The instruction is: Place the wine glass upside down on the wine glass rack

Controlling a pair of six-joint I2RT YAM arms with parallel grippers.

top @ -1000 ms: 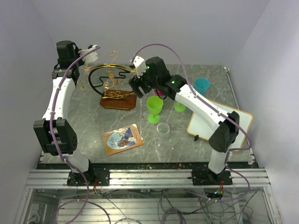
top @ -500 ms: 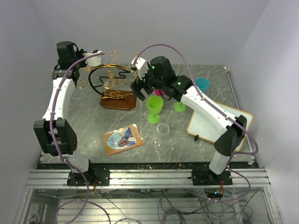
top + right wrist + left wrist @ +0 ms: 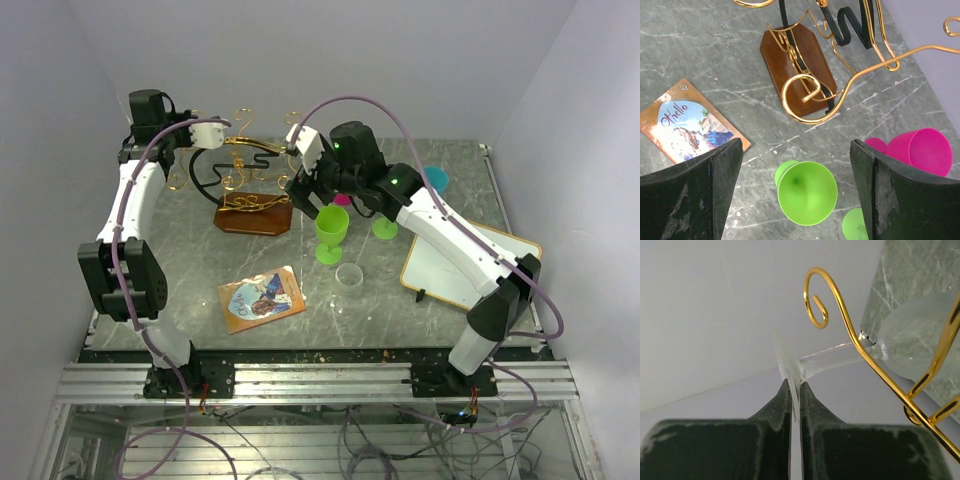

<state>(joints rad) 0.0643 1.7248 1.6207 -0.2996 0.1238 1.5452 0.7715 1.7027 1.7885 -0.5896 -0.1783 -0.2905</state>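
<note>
At the upper left of the top view, the left gripper (image 3: 205,133) is clamped on the flat foot of the frosted wine glass (image 3: 910,340). The glass's stem crosses a scroll-tipped gold arm of the wine glass rack (image 3: 245,178) and its bowl sits beyond the wire, though whether stem and wire touch cannot be told. Just right of the rack's brown wooden base, the right gripper (image 3: 795,150) hangs with its fingers spread wide and holding nothing above a green goblet (image 3: 807,192), with a pink goblet (image 3: 920,150) near the right edge, while a picture card (image 3: 685,125) at the left of the right wrist view reads "Othello" in script.
</note>
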